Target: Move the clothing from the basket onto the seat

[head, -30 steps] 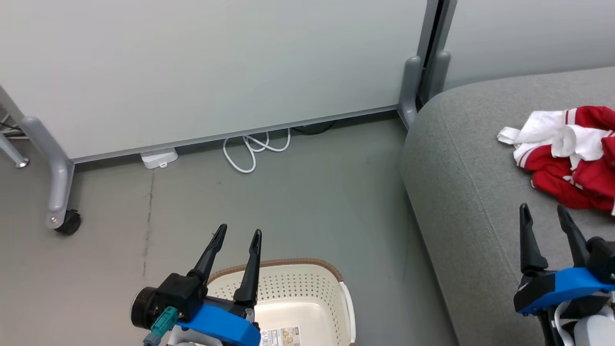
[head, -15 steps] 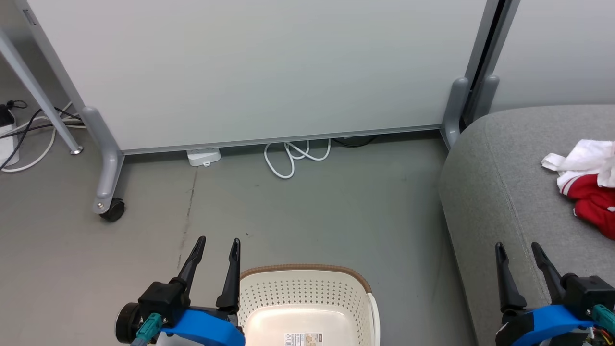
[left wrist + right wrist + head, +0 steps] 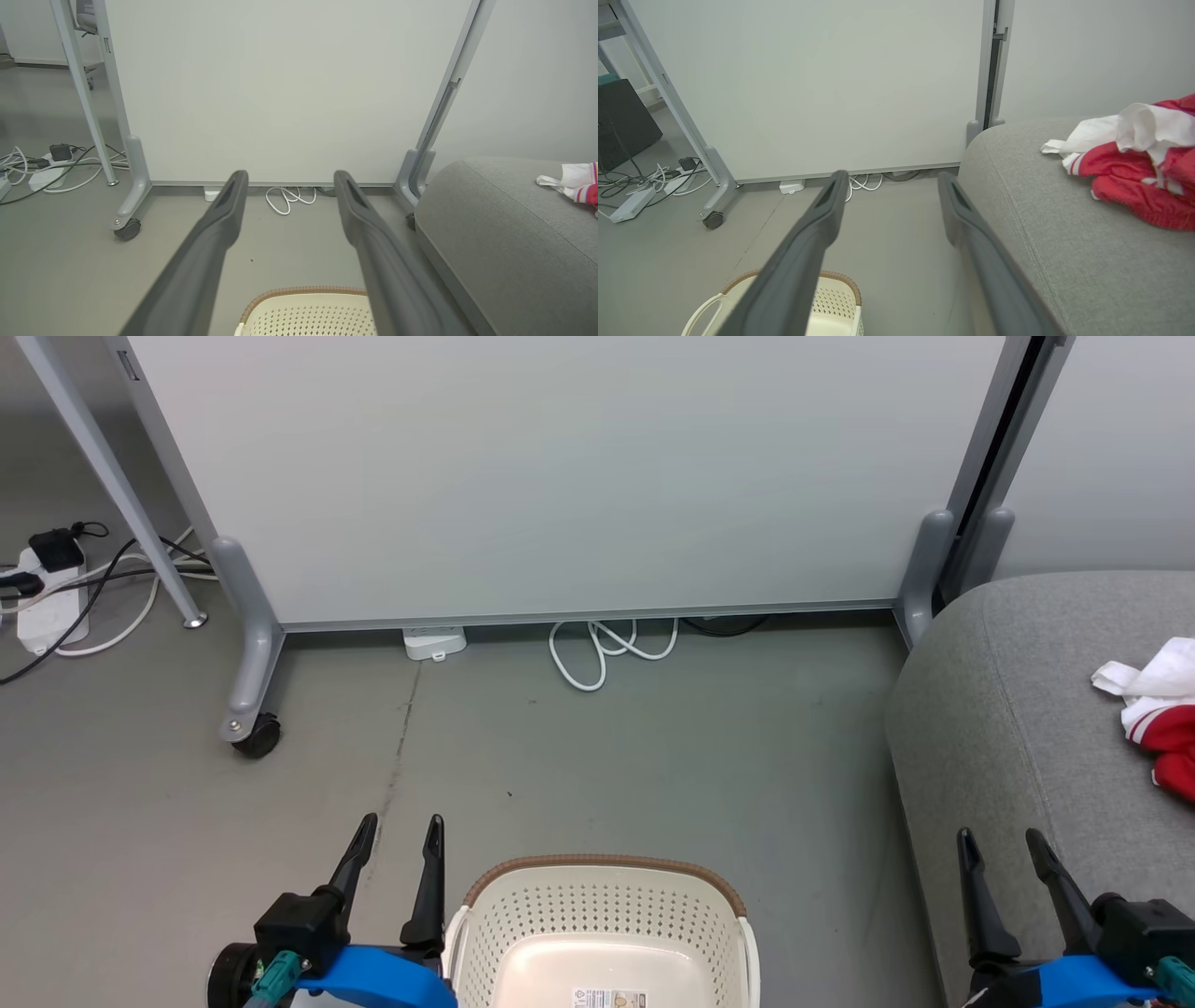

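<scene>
The left gripper [image 3: 401, 823] is hanging at the lower left of the head view. Its two dark fingers are standing wide apart and pointing up the frame, just left of the basket [image 3: 602, 864]. The right gripper [image 3: 999, 837] is hanging at the lower right, its fingers likewise spread apart and showing against the grey side of the seat [image 3: 1008, 728].

The basket is sitting on the floor [image 3: 653, 747] at the bottom centre, between the two grippers. Its brown rim is curving across its far side, and its pale bottom is showing with a label [image 3: 609, 999] on it.

The seat is taking up the right side of the frame. The clothing [image 3: 1162, 719] is lying on top of it at the right edge, a white piece bunched over red fabric with white stripes, well apart from the basket.

Farther out, a pale panel [image 3: 560, 476] is standing across the top of the frame on grey legs, with a caster [image 3: 259, 735] at the left. A white cable [image 3: 607, 649] is coiling at its foot in the middle, and a power strip [image 3: 42, 611] is lying at the left edge.
</scene>
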Tool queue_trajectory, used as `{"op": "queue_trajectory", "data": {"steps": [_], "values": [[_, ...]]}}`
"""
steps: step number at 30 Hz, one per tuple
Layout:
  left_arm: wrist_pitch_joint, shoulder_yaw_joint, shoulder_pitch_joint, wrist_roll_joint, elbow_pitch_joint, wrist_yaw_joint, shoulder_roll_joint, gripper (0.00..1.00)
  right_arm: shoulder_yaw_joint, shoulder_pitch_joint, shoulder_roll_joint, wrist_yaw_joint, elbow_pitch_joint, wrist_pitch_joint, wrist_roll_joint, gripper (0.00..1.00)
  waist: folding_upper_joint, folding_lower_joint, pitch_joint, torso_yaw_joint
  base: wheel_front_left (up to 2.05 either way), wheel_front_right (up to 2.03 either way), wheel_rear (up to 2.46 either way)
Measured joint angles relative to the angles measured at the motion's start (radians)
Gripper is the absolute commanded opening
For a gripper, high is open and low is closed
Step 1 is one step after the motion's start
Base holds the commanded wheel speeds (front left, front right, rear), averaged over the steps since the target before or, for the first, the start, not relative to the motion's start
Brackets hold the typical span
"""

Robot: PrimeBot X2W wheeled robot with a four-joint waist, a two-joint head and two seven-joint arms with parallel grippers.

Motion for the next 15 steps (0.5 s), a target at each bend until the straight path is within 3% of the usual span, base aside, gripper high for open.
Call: {"op": "queue_trajectory", "data": {"steps": [15], "values": [[0.0, 0.014, 0.003, -0.001, 0.008, 0.0, -0.003, 1.0, 0.008, 0.026, 0.0, 0.0, -0.014, 0.006, 0.008, 1.0, 0.0, 0.0, -0.006, -0.005, 0.0, 0.0, 0.0]]}}
